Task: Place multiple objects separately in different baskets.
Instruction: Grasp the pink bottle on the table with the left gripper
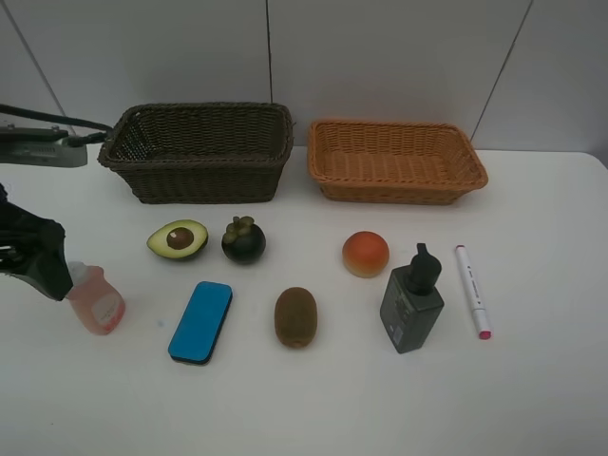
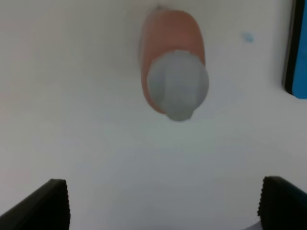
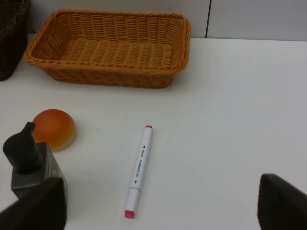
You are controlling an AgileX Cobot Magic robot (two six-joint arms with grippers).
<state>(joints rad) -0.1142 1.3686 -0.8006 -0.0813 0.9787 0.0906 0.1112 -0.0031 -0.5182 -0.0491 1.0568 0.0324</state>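
The dark brown basket (image 1: 195, 152) and the orange-tan basket (image 1: 397, 160) stand at the back, both empty. In front lie the avocado half (image 1: 178, 238), mangosteen (image 1: 243, 239), kiwi (image 1: 295, 316), peach (image 1: 366, 254), blue eraser (image 1: 201, 321), dark pump bottle (image 1: 412, 302) and white marker (image 1: 472, 290). The pink bottle (image 1: 95, 299) stands at the left. My left gripper (image 2: 165, 206) is open above and just short of the pink bottle (image 2: 173, 72), not touching it. My right gripper (image 3: 158, 206) is open and empty over the table, short of the marker (image 3: 139, 170).
The left arm (image 1: 33, 256), in a black cover, comes in from the table's left edge. The right wrist view also shows the peach (image 3: 53, 128), the pump bottle (image 3: 26, 158) and the tan basket (image 3: 110, 48). A grey wall stands behind the baskets.
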